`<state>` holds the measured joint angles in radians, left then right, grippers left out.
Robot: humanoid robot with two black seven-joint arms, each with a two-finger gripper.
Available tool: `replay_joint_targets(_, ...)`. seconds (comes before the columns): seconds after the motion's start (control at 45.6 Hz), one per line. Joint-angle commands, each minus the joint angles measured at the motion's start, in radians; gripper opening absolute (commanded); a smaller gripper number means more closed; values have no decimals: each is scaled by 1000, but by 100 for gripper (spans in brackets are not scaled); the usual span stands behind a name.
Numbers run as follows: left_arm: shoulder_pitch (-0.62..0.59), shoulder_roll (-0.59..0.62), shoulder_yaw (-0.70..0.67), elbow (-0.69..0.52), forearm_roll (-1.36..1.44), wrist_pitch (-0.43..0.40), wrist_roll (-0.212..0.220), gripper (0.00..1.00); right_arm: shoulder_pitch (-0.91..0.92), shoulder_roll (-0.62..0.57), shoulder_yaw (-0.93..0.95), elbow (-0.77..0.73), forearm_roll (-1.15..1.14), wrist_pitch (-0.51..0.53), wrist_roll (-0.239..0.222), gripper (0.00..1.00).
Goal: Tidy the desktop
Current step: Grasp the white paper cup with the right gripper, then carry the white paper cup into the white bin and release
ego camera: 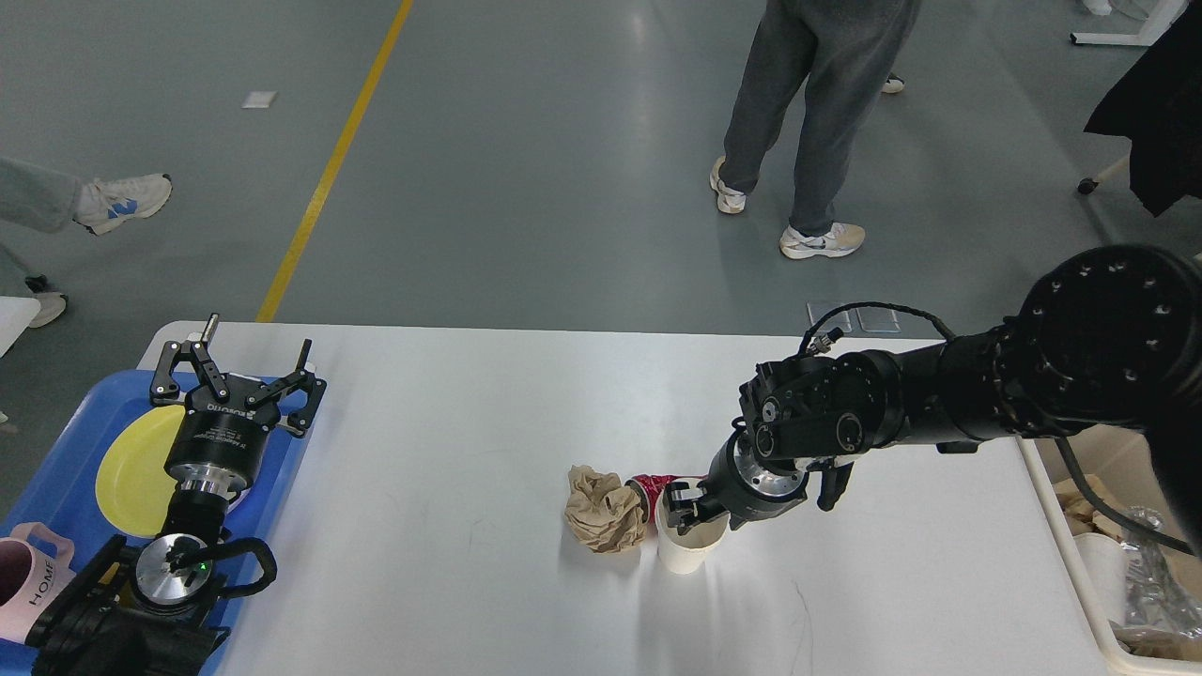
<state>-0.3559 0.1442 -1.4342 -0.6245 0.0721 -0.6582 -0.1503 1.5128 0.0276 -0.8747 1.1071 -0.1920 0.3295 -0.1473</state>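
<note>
- right gripper (684, 504) is down at the rim of the white paper cup (690, 547), mid-desktop (451, 451) toward the near edge; can't tell if its fingers are clamped.
- crumpled brown paper (604, 509) and a red can (653, 490) sit touching the cup.
- left gripper (239, 371) hovers over the blue tray (70, 432) at the left edge, fingers spread, holding nothing.

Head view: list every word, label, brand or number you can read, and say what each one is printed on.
"HOME" (last letter cut by the arm): on the pink mug at the lower left.
White lettering on the left gripper body: too small and turned to read.
Red crushed can between the crumpled brown paper and the paper cup: print too small to read.
Nothing else legible.
</note>
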Motion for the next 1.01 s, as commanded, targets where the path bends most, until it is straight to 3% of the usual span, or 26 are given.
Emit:
replay_joint_targets(0.0, 0, 0, 0, 0, 0, 0, 0, 96, -22, 0, 0, -21, 3, -1, 0, 46)
replay_joint_targets(0.285, -1, 0, 0, 0, 0, 0, 0, 96, -56, 2, -4, -32, -3, 2, 0, 1)
replay_joint_targets(0.592, 0, 0, 0, 0, 0, 0, 0, 96, -45, -6, -1, -23, 0, 43, -83, 0)
replay_joint_targets(0.987, 0, 0, 0, 0, 0, 0, 0, 96, -23, -54, -1, 8, 28, 62, -81, 0)
